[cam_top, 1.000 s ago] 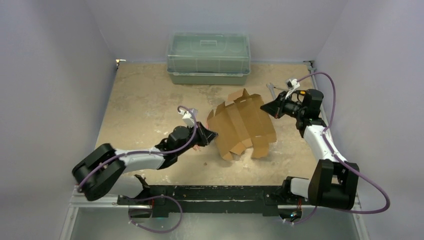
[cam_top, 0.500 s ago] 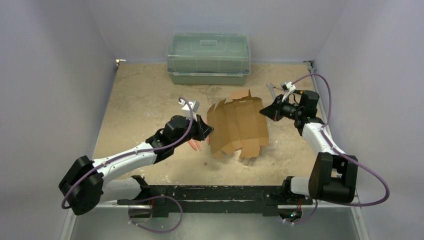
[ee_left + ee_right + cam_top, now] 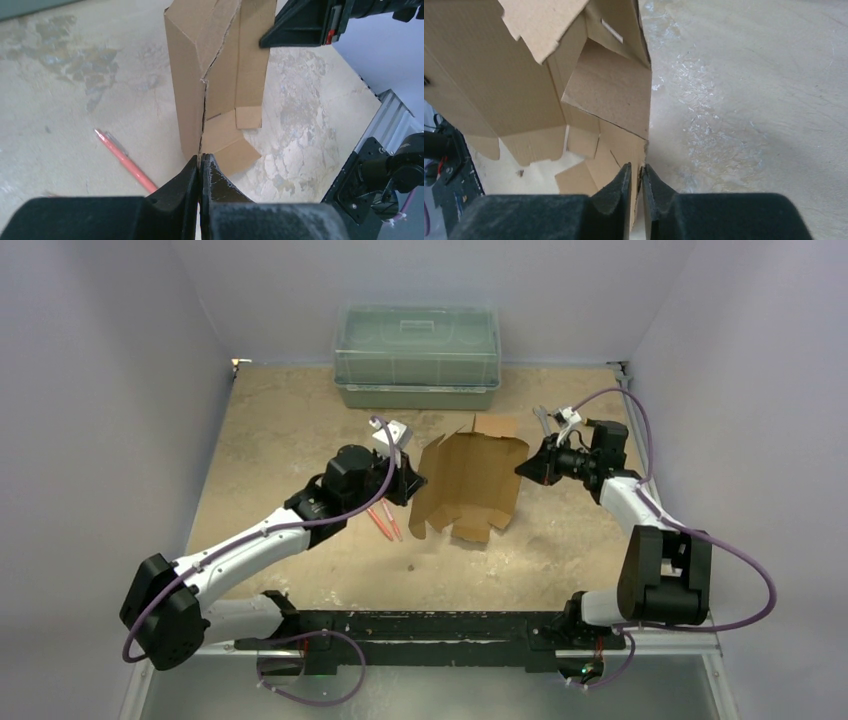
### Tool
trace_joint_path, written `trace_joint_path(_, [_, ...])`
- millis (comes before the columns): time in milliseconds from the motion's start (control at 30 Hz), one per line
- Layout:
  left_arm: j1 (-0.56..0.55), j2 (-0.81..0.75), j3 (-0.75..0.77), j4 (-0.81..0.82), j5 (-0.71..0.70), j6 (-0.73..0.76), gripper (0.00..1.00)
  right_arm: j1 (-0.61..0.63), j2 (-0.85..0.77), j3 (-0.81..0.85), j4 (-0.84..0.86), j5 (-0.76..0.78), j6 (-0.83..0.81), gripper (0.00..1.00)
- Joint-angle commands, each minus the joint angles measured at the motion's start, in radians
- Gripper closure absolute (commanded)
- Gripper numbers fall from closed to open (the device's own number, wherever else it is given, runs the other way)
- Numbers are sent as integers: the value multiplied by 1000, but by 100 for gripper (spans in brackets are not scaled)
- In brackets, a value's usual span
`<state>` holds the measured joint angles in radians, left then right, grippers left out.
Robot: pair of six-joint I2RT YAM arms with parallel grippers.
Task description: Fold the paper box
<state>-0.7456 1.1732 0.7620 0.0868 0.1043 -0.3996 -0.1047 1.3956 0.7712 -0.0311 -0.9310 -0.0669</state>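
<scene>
Cardboard sheet propped between two hands at the middle of the table (image 3: 290,420).

Brown and only half-shaped, the paper box (image 3: 470,480) spans straight from the left hand (image 3: 412,483) to the right hand (image 3: 522,468), so each arm sits at one end of it and neither is nearer. It has bent into a shallow trough, with its loose flaps hanging toward the near side. The left hand's fingers are pressed together on the left edge, pinching the cardboard. The right hand's fingers sit either side of the right edge with a thin slit between them, and I cannot tell whether they bite. To my eye the fold depends on that hand-to-hand line: pushing inward along it should bend the panels on their creases. A pink pen (image 3: 385,522) lies on the table just below the left hand, and a green bin (image 3: 417,355) stands well behind.
</scene>
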Motion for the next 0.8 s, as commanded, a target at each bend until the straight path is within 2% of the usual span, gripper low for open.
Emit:
trace_joint_path(0, [20, 30, 113, -85, 41, 135, 100, 5, -13, 77, -70, -75, -94, 79])
trace_joint_path(167, [23, 45, 172, -176, 43, 184, 100, 2, -59, 133, -212, -189, -254, 57])
trace_joint_path(333, [23, 68, 234, -255, 44, 248, 100, -7, -125, 166, -304, -247, -358, 39])
trace_joint_path(600, [27, 69, 318, -343, 30, 343, 100, -49, -189, 282, -565, -284, -605, 26])
trace_joint_path(667, [27, 74, 342, -368, 28, 365, 100, -70, -205, 318, -612, -316, -617, 23])
trace_joint_path(767, [28, 80, 374, -394, 29, 394, 100, -75, -220, 353, -591, -311, -566, 18])
